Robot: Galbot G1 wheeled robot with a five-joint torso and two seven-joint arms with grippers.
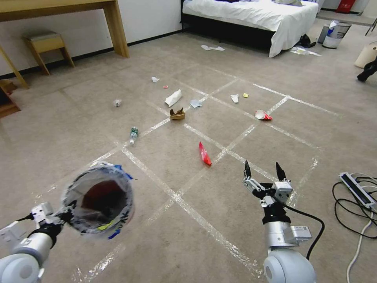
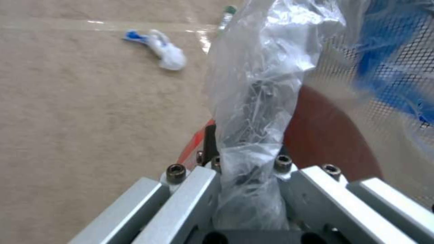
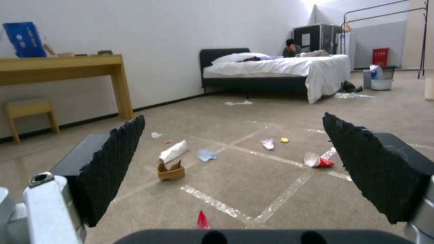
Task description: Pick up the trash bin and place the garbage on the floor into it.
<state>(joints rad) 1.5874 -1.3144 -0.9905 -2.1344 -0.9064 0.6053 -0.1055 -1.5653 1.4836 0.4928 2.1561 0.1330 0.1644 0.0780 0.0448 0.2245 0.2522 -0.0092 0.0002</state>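
Head view: trash bin (image 1: 99, 200) held up off the floor (image 1: 70, 129) at lower left, tipped so its dark brown inside faces the camera, crinkled clear liner with blue bits around the rim; left gripper (image 1: 59, 215) clamped on that rim. Right gripper (image 1: 264, 172) hanging low at lower right, fingers spread wide, nothing between them. Garbage strewn over the taped grid ahead: red wrapper (image 1: 204, 154) nearest, on a tape line; plastic bottle (image 1: 134, 135) to the left; torn cardboard box (image 1: 177, 114), white paper (image 1: 173, 98) and a red-and-white cup (image 1: 262, 115) farther out. Left wrist view: left gripper (image 2: 246, 169) pinching the bunched plastic liner (image 2: 253, 101) and the bin's rim, brown wall (image 2: 325, 135) just beside; a white-and-blue scrap (image 2: 162, 52) on the carpet beyond. Right wrist view: black ridged pads (image 3: 113, 162) set well apart, red wrapper tip (image 3: 203, 219) low between them, cardboard box (image 3: 170, 169) and cup (image 3: 316, 160) farther along the floor (image 3: 253, 183).
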